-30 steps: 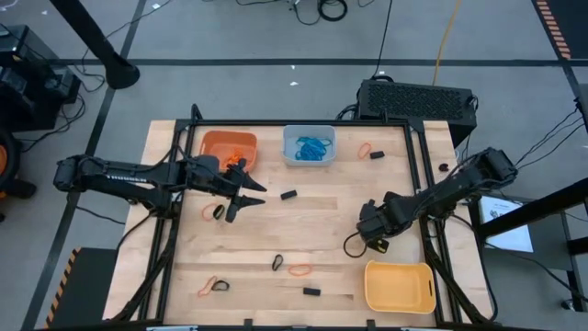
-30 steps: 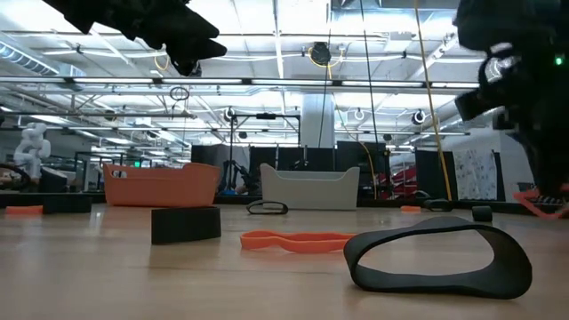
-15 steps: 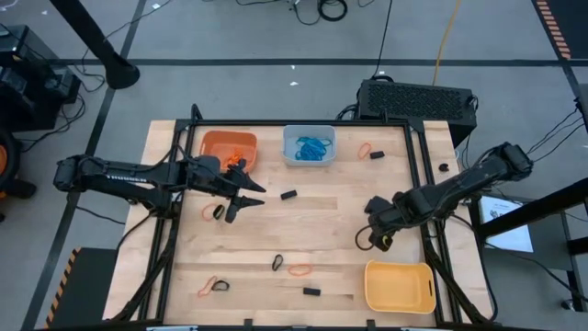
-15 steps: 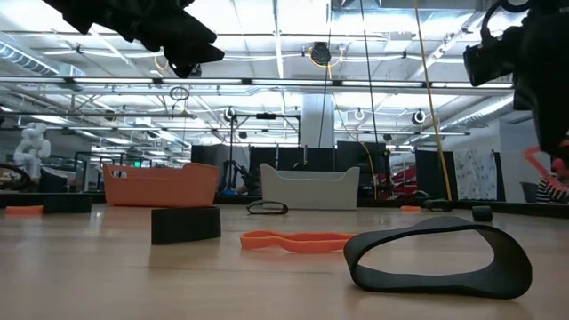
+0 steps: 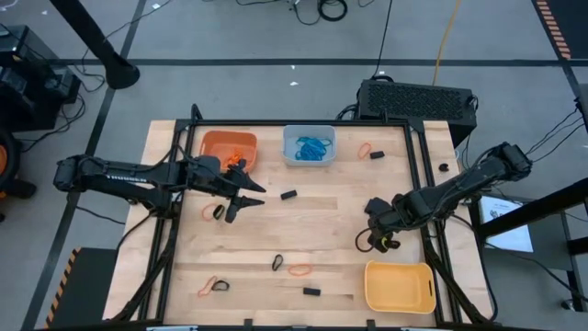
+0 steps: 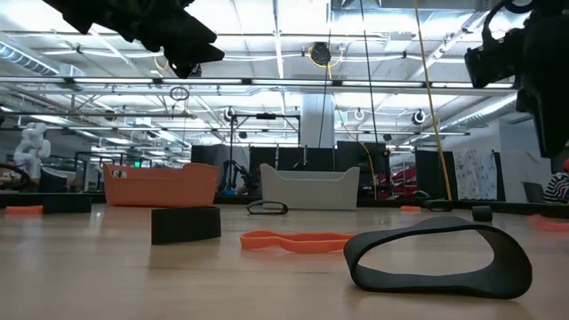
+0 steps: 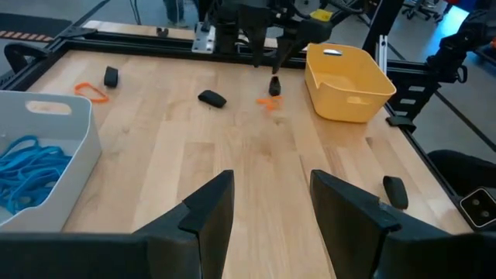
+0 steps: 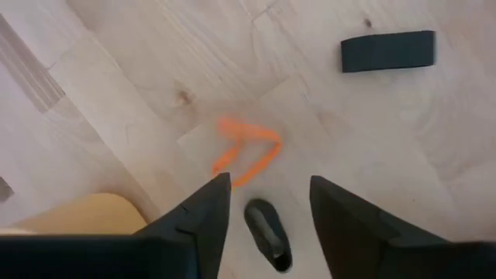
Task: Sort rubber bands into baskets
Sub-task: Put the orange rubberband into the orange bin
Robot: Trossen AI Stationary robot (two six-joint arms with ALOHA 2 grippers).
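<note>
My right gripper (image 8: 263, 182) (image 5: 378, 241) points down, open, just far of the yellow basket (image 5: 400, 286). Below its gap an orange rubber band (image 8: 248, 155) and a black rubber band (image 8: 267, 232) lie on the wood; I see neither finger touching them. My left gripper (image 7: 267, 182) (image 5: 244, 200) hangs open above the table, near the orange basket (image 5: 228, 147). The blue-grey basket (image 5: 310, 145) at the far edge holds blue bands (image 7: 31, 167). Other orange and black bands lie scattered over the table.
Loose bands lie at the table's middle (image 5: 288, 195), near the front edge (image 5: 300, 270) (image 5: 213, 285) and at the far right (image 5: 366, 148). A dark frame rail (image 5: 423, 184) runs along the right side. A black box (image 5: 415, 99) stands behind the table.
My right gripper has gone up a little and toward the table's right edge, and its wrist has rolled. An orange band rose beneath it in the low view half a second ago; that band now lies on the table, let go.
</note>
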